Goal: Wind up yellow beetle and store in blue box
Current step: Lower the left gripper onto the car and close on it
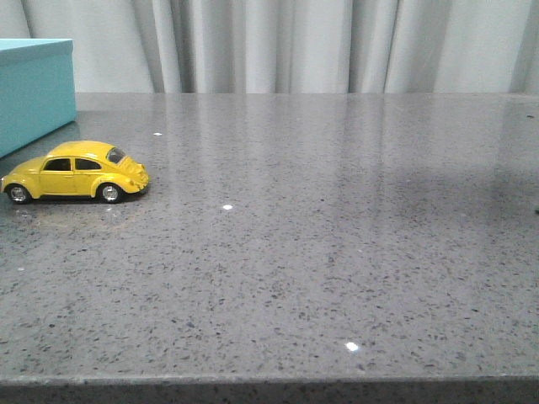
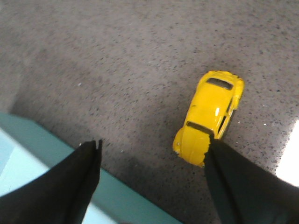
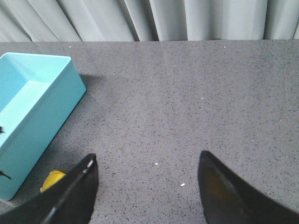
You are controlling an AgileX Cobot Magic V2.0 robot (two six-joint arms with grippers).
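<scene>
On the speckled grey stone table (image 1: 337,252), backed by pale grey pleated curtains (image 1: 295,42), the large light turquoise-blue rectangular box (image 1: 29,88) sits at the far left, open-topped in the right wrist view. Just in front of it the small glossy yellow toy beetle car (image 1: 76,172) stands on its wheels, side-on, apart from the box. Over box and car the left gripper (image 2: 152,147) hangs spread and empty; the right gripper (image 3: 147,161) is likewise spread wide, grasping nothing.
</scene>
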